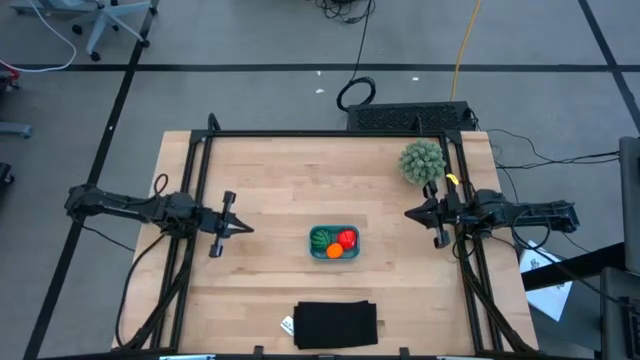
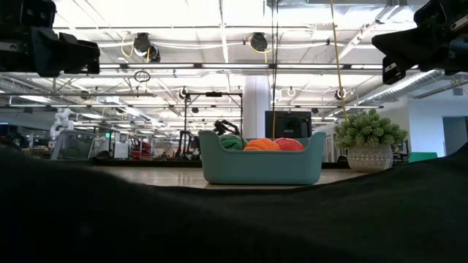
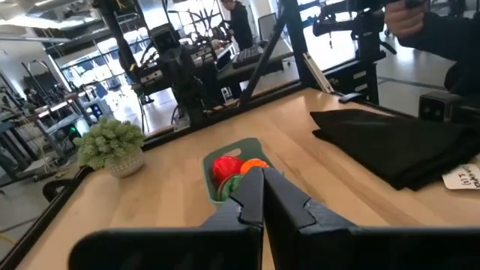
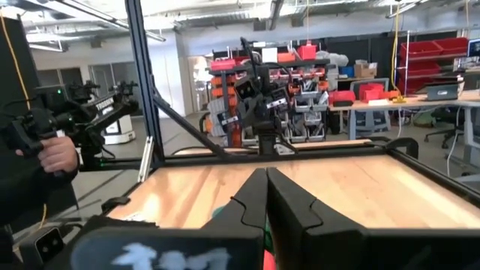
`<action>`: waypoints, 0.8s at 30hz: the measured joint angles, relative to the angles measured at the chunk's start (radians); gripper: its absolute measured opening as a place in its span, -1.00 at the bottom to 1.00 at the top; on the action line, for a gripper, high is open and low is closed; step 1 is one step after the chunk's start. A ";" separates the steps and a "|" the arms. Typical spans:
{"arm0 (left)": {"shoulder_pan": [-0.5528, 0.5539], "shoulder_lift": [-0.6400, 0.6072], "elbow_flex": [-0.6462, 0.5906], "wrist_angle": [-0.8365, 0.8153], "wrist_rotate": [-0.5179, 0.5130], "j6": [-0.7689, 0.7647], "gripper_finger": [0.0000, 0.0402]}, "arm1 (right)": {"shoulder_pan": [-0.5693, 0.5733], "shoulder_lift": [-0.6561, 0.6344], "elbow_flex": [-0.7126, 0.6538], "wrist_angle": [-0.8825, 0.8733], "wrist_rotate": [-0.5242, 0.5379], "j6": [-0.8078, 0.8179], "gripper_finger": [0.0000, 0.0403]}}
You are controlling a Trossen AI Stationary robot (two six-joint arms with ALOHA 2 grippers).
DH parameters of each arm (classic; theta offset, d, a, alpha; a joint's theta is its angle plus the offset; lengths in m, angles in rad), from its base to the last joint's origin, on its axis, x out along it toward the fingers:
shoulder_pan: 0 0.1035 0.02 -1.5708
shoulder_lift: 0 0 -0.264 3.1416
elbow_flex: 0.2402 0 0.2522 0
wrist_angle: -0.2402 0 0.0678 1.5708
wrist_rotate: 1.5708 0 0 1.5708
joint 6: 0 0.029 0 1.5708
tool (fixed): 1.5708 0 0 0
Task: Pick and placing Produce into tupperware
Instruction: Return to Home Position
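Homing stage, by the look of it. In the small teal-blue rounded plastic tupperware (image 1: 333, 257) at mid-desk (image 1: 270, 180): red toy piece (image 1: 347, 238), dark green striped ball (image 1: 320, 239), orange ball (image 1: 334, 251). Well clear on either side: left gripper (image 1: 248, 229) and right gripper (image 1: 408, 212), both pressed together, empty. Next, probably: draw arms to rest, touching nothing.

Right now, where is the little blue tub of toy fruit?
In the high view the blue tub sits mid-table, with the black cloth toward the picture's bottom and the spiky plant farther up, on the right arm's side.
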State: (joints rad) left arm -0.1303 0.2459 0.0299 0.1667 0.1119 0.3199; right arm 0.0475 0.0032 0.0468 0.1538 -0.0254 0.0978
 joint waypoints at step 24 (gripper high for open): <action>0.000 0.002 0.000 -0.005 -0.042 -0.117 -0.96 | 0.000 0.000 -0.004 0.082 0.002 -0.031 -1.00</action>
State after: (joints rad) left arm -0.1303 0.2481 0.0299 0.1616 0.0696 0.2031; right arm 0.0475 0.0029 0.0425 0.2353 -0.0238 0.0673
